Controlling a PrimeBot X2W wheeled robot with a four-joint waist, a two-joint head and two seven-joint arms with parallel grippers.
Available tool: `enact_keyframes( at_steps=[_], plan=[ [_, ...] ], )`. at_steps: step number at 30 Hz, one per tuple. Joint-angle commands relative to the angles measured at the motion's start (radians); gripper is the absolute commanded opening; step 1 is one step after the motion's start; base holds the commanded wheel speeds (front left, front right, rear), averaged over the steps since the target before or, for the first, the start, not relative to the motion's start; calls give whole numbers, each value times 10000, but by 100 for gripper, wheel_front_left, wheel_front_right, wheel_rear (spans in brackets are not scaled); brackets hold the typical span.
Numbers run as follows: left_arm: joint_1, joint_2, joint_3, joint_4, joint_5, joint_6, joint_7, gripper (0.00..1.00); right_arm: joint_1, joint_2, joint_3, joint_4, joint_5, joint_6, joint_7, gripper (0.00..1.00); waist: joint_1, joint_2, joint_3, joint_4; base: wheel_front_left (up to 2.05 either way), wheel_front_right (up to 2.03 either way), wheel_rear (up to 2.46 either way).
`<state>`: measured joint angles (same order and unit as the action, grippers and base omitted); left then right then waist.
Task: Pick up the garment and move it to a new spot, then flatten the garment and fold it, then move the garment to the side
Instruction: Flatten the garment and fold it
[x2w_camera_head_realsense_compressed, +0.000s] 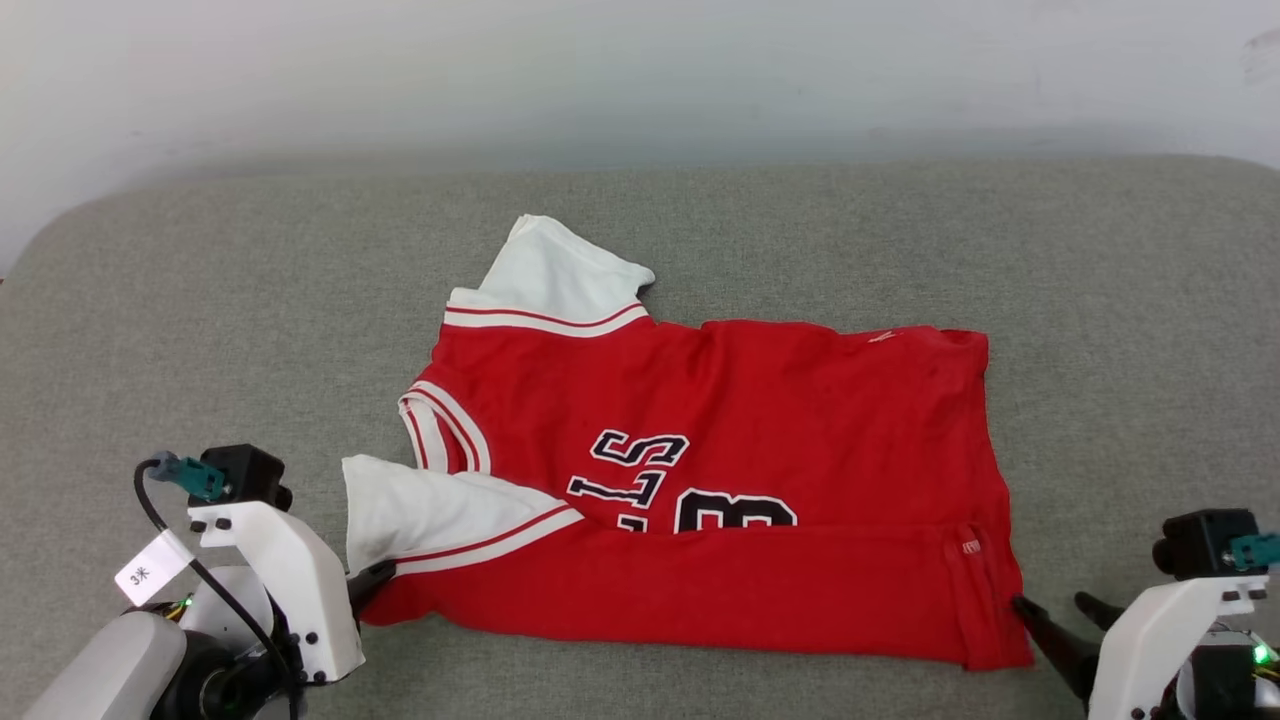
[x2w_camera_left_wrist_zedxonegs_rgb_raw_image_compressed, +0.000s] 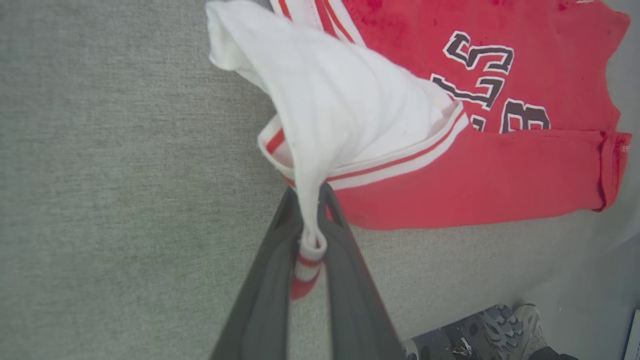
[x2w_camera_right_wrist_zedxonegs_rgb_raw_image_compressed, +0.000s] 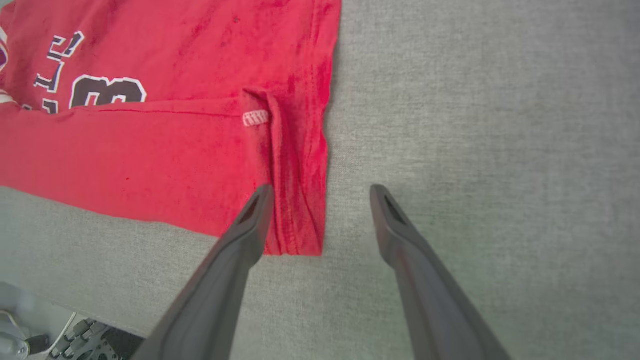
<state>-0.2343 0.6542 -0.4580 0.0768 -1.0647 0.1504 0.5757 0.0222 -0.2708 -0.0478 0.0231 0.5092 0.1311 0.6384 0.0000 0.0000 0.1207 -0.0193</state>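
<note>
Left tool tight on sleeve of garment.

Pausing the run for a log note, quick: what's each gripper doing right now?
Left gripper: closed, pinching a sleeve cuff of the garment.
Right gripper: open, holding nothing, at the garment's hem corner.

You're in what reads as a robot test room or lab, not a home. A broad, round-cornered surface covered in grey-green woven fabric stands against a bare white wall, with one red-and-white jersey garment spread on it. A white paper cable tag hangs on the rig, and a grey lug-soled sneaker shows past the edge.
</note>
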Motion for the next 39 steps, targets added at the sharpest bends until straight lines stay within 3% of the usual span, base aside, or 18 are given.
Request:
enact_keyframes(
  at_steps=[1,6,14,15,16,17,28,39],
  plan=[
    [-95,40,18,-91,74,54,-14,0,-137,-53,114,-71,28,-9,148,100,0,0,128,56,0,0,0],
    [-225,-22,-29,-330,155,77,-83,0,-403,63,681,260,88,-9,523,100,0,0,509,187,0,0,0],
    [-158,-163,-50,-385,101,134,-127,0,-583,391,1624,1907,657,-4,966,100,0,0,842,246,0,0,0],
    [-108,-155,-38,-396,87,146,-152,0,-586,419,1737,1989,760,-3,996,44,0,0,841,226,0,0,0],
    [-51,-148,-21,-410,95,136,-208,0,-610,426,1831,2038,870,8,986,5,0,0,809,203,0,0,0],
    [15,-140,-7,-420,107,131,-257,0,-675,408,1869,2040,940,8,935,0,0,0,770,178,0,0,0],
    [1135,-29,-41,-483,-109,62,-588,0,-502,-170,1793,1326,1107,-9,475,0,0,0,-490,64,0,0,0],
    [3208,556,293,-1121,-655,776,-598,0,873,-203,1849,825,1240,-9,684,0,0,0,-1561,192,0,0,0]
  ],
)
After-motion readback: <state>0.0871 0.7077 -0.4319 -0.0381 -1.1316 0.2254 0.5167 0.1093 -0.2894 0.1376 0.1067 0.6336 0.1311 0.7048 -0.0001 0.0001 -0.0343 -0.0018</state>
